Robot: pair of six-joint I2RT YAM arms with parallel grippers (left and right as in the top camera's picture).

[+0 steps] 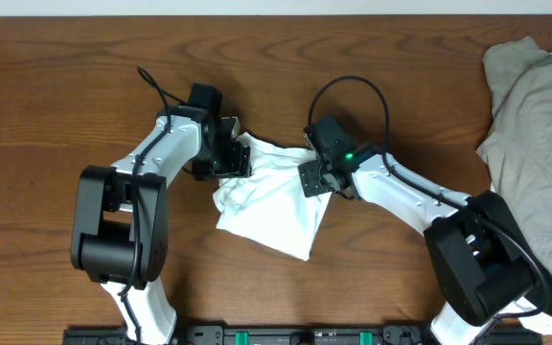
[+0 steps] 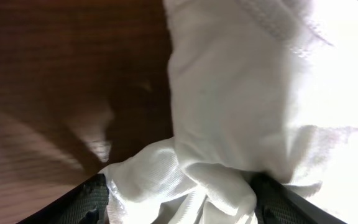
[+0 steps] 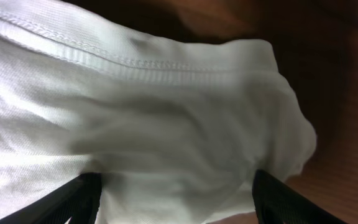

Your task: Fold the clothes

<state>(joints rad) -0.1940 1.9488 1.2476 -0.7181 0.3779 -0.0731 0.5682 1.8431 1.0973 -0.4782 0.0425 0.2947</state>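
With bunched cloth hiding whether the left gripper (image 1: 232, 158) and right gripper (image 1: 314, 180) are clamped, the white garment (image 1: 271, 209) could slip free once pulled.

We find no readable text, label, brand, number or sign anywhere in these views.

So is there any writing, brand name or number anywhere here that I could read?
None readable.
The white garment shows only plain fabric and stitched seams; the beige clothes carry no print; neither left arm nor right arm bears a legible label, only a green light.
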